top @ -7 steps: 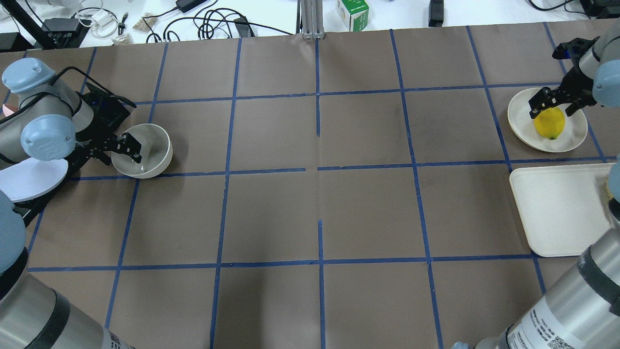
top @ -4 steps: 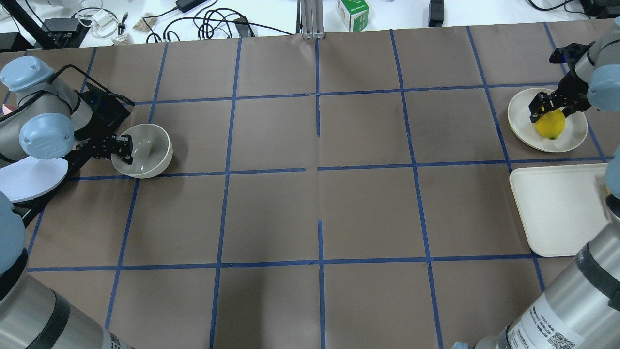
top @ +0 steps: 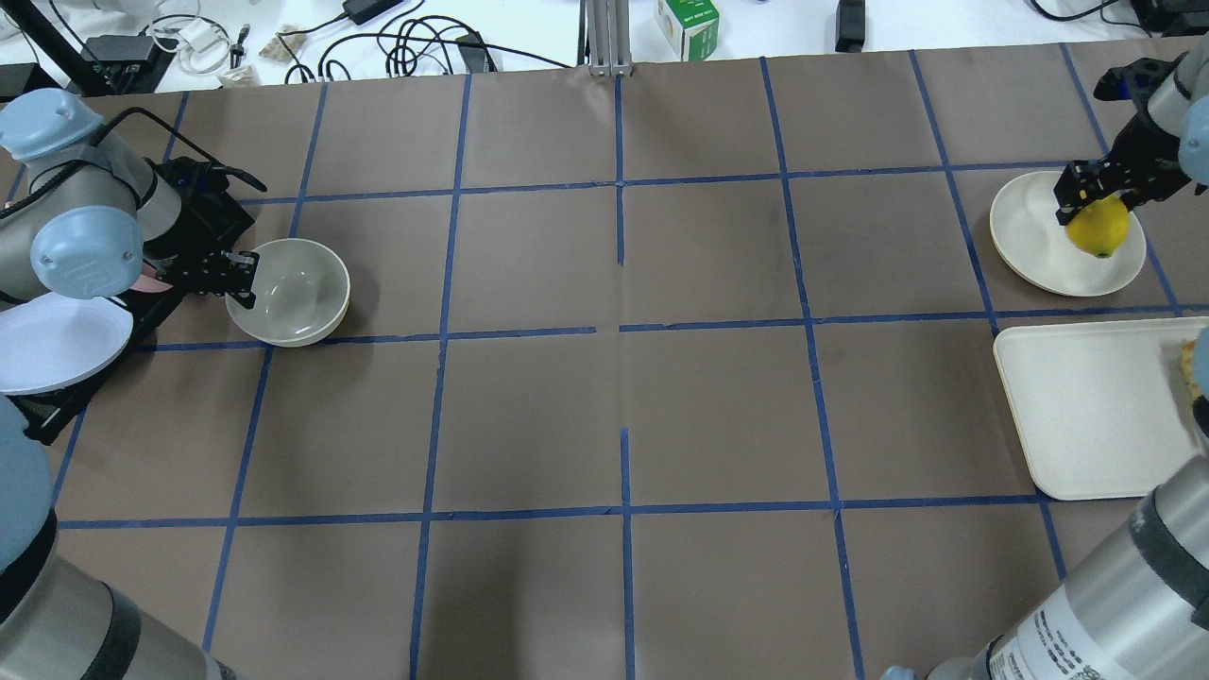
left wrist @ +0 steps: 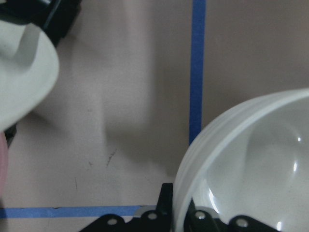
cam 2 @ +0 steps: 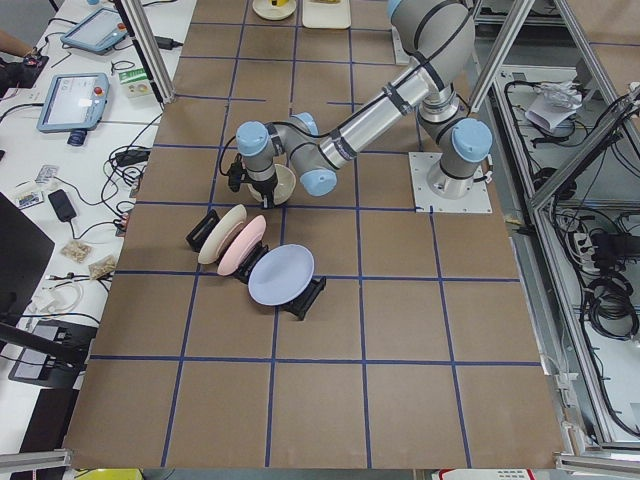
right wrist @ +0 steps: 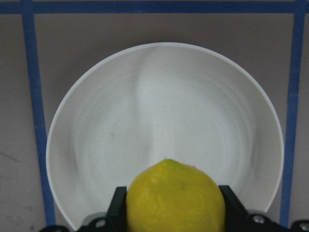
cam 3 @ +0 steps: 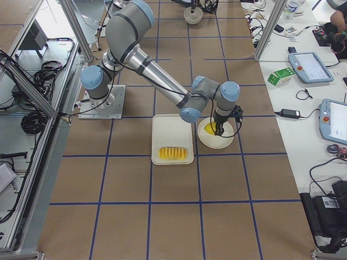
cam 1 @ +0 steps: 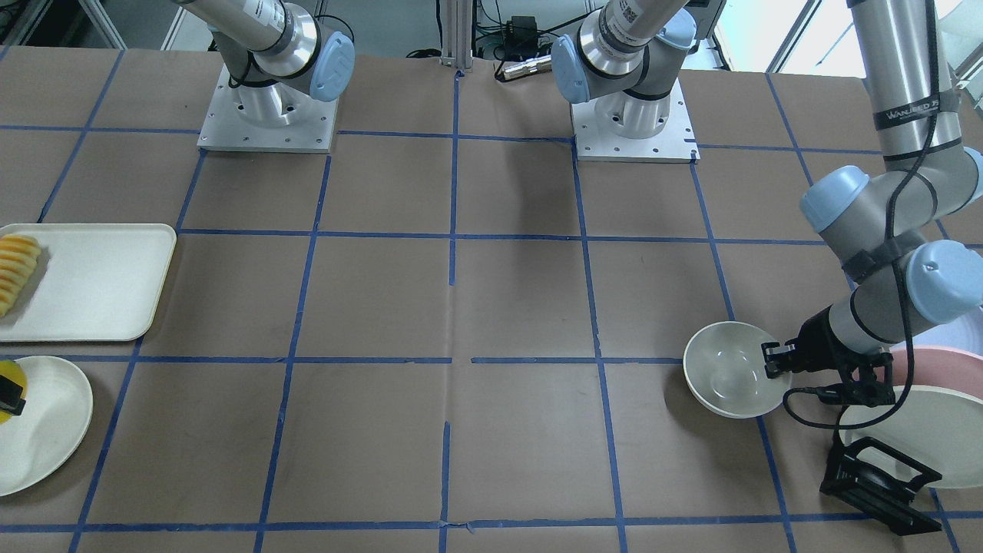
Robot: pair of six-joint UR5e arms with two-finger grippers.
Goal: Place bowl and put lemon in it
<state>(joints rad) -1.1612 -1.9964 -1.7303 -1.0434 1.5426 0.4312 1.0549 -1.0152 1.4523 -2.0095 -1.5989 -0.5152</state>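
Observation:
The off-white bowl [top: 297,293] is at the table's left side, open side up. My left gripper [top: 243,280] is shut on its rim nearest the arm; in the left wrist view the bowl [left wrist: 251,164] fills the lower right, with one finger inside the rim and one outside. It also shows in the front view [cam 1: 726,372]. The yellow lemon [top: 1098,231] is clamped in my right gripper [top: 1094,200], held just over the flat cream plate [top: 1030,241]. In the right wrist view the lemon [right wrist: 176,193] sits between the fingers above the plate [right wrist: 164,106].
A cream tray [top: 1086,406] lies next to the plate, with a ridged golden-yellow bread roll on it. A black rack holding white, pink and lilac plates [cam 2: 250,255] stands by the left arm. Cables and a green box [top: 688,24] lie beyond the far edge.
The left gripper has drawn back from inside the bowl to its rim, and the bowl has gone from level to slightly tilted, shifting slightly right. The right gripper has moved the lemon toward the plate's right side.

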